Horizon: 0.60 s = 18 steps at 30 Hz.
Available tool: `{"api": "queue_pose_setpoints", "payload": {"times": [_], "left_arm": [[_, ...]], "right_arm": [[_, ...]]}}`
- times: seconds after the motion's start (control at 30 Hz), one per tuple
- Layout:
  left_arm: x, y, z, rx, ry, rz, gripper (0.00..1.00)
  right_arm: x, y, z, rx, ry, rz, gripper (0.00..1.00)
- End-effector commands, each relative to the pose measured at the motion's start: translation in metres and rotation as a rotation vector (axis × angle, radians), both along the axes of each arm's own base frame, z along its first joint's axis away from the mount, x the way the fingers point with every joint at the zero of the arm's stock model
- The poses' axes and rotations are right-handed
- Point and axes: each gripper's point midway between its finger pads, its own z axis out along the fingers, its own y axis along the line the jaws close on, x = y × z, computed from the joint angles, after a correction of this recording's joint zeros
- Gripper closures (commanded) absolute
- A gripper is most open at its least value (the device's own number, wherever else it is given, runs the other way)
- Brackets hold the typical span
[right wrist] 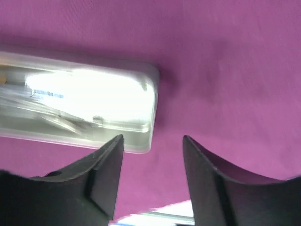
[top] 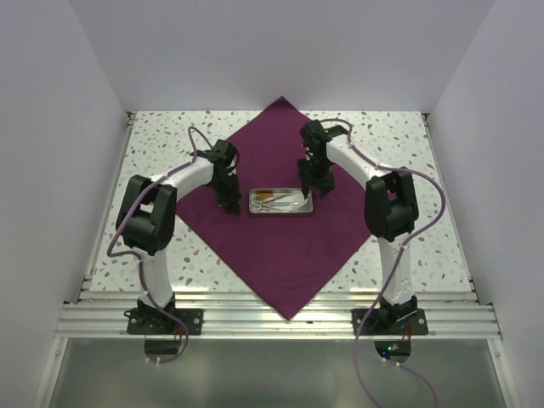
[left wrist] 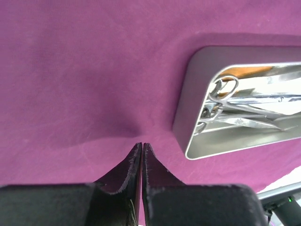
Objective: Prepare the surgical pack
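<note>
Left pincer (left wrist: pixel 142 145) on cloth (left wrist: pixel 89 70), beside steel tray (left wrist: pixel 187 106)

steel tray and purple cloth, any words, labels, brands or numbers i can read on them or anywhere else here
None readable in any view.
The purple cloth is plain.
The steel tray and the scissor-like instruments in it show no legible stamp; in the right wrist view the tray is washed out by glare.

One purple cloth (top: pixel 280 255), one steel tray (left wrist: pixel 188 94), several scissor-like instruments (left wrist: pixel 235 106), two hands, left hand (left wrist: pixel 142 146), right hand (right wrist: pixel 153 139).
</note>
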Motion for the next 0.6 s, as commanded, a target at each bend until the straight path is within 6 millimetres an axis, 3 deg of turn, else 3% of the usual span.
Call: {"api": "queue_pose_setpoints", "payload": {"times": [0.0, 0.03, 0.07, 0.13, 0.17, 0.23, 0.27, 0.37, 0.5, 0.57], "left_arm": [[0.008, 0.016, 0.022, 0.032, -0.071, 0.059, 0.92], [0.006, 0.023, 0.029, 0.052, -0.087, 0.069, 0.91], [0.003, 0.029, 0.030, 0.063, -0.088, 0.074, 0.90], [-0.005, 0.043, 0.035, 0.077, -0.101, 0.094, 0.89], [-0.012, 0.049, 0.034, 0.082, -0.093, 0.104, 0.88], [-0.014, 0.054, 0.044, 0.076, -0.127, 0.116, 0.87], [-0.019, 0.056, 0.042, 0.076, -0.120, 0.122, 0.86], [-0.030, 0.058, 0.048, 0.063, -0.125, 0.137, 0.86], [-0.046, 0.059, 0.062, 0.026, -0.170, 0.157, 0.85], [-0.058, 0.061, 0.058, 0.027, -0.158, 0.164, 0.84]], "right_arm": [[-0.031, -0.001, 0.054, 0.008, -0.071, 0.111, 0.41], [-0.040, 0.001, 0.073, 0.026, -0.117, 0.137, 0.38], [-0.060, -0.002, 0.064, 0.012, -0.081, 0.158, 0.36], [-0.095, 0.016, 0.078, 0.052, -0.097, 0.235, 0.33], [-0.126, 0.024, 0.067, 0.037, -0.055, 0.295, 0.33], [-0.165, 0.030, 0.062, 0.043, -0.027, 0.333, 0.33], [-0.191, 0.044, 0.060, 0.046, -0.017, 0.399, 0.33], [-0.246, 0.063, 0.052, 0.095, 0.007, 0.449, 0.32], [-0.296, 0.086, 0.042, 0.192, -0.001, 0.466, 0.30], [-0.321, 0.088, 0.029, 0.178, 0.004, 0.537, 0.30]]}}
